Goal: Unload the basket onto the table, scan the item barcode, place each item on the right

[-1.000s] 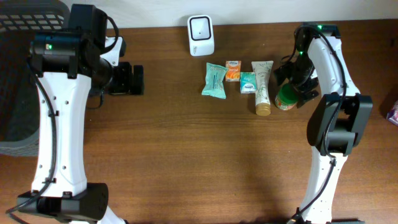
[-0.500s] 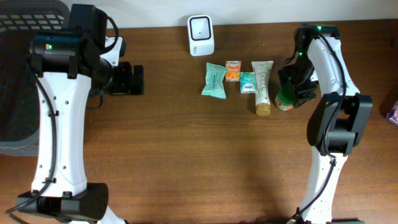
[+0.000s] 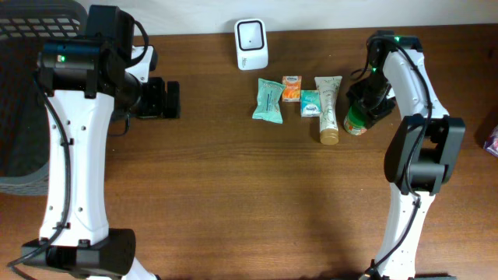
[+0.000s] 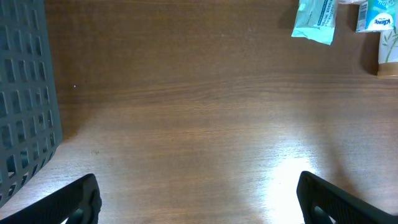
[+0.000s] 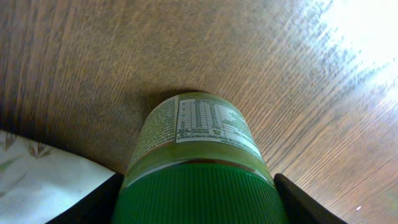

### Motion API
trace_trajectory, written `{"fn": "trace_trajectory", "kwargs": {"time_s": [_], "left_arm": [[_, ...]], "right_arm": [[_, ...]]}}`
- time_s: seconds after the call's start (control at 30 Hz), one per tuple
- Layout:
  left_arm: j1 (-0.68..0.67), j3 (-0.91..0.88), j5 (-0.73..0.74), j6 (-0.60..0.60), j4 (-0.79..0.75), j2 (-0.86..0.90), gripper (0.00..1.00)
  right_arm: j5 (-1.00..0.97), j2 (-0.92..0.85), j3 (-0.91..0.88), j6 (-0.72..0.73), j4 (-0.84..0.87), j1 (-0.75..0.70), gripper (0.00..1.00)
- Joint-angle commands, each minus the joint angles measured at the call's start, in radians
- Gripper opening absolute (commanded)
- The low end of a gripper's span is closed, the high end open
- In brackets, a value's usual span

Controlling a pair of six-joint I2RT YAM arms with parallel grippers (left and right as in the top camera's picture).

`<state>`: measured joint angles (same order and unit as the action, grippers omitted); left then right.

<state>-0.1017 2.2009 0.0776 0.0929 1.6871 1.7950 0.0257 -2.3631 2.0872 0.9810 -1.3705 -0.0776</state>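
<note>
Item: green-lid jar [image 5: 199,127], printed label twd cam, standing on table [image 3: 233,194], just beside tube [image 3: 329,107] cap end.
R gripper [image 5: 196,202]: fingers [image 5: 93,208] against both sides of jar top, pinching it.
L gripper [image 4: 199,199]: spread wide, empty, over bare wood nr basket [image 4: 25,93].
Scanner [image 3: 251,44]: white, far edge, well apart fr jar.
Other stock: teal pouch [image 3: 268,100], orange box [image 3: 291,88], sm. blue-white pack [image 3: 310,103], in row w/ tube.

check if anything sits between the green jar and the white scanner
Yes: the cream tube beside the green jar, then the teal box and orange box, lie toward the white scanner. Lifted, the jar would likely clear them.
</note>
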Motion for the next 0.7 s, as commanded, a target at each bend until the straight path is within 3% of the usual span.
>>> {"fn": "trace_trajectory", "kwargs": {"time_s": [0.0, 0.03, 0.1, 0.2, 0.3, 0.43, 0.47, 0.5, 0.67], "left_arm": [[0.000, 0.001, 0.000, -0.016, 0.001, -0.003, 0.99], [0.000, 0.001, 0.001, -0.016, 0.001, -0.003, 0.99], [0.000, 0.001, 0.001, -0.016, 0.001, -0.003, 0.99], [0.000, 0.001, 0.001, -0.016, 0.001, -0.003, 0.99], [0.000, 0.001, 0.001, -0.016, 0.001, -0.003, 0.99], [0.000, 0.001, 0.001, -0.016, 0.001, -0.003, 0.99], [0.000, 0.001, 0.000, -0.016, 0.001, -0.003, 0.99], [0.000, 0.001, 0.001, -0.016, 0.001, -0.003, 0.99], [0.000, 0.001, 0.000, -0.016, 0.001, -0.003, 0.99]], "right_arm": [[0.000, 0.000, 0.004, -0.186, 0.003, -0.002, 0.59], [0.000, 0.000, 0.013, -0.242, 0.004, -0.002, 0.58], [0.000, 0.000, 0.045, -0.442, 0.012, -0.002, 0.44], [0.011, 0.000, 0.079, -0.846, 0.001, 0.013, 0.51], [0.002, 0.000, 0.077, -1.052, -0.024, 0.035, 0.54], [-0.039, 0.000, 0.077, -1.059, -0.013, 0.040, 0.63], [-0.038, 0.000, 0.077, -1.058, -0.009, 0.040, 0.76], [-0.037, 0.000, 0.077, -1.051, -0.007, 0.039, 0.95], [-0.034, 0.000, 0.077, -0.953, 0.001, 0.039, 0.99]]}}
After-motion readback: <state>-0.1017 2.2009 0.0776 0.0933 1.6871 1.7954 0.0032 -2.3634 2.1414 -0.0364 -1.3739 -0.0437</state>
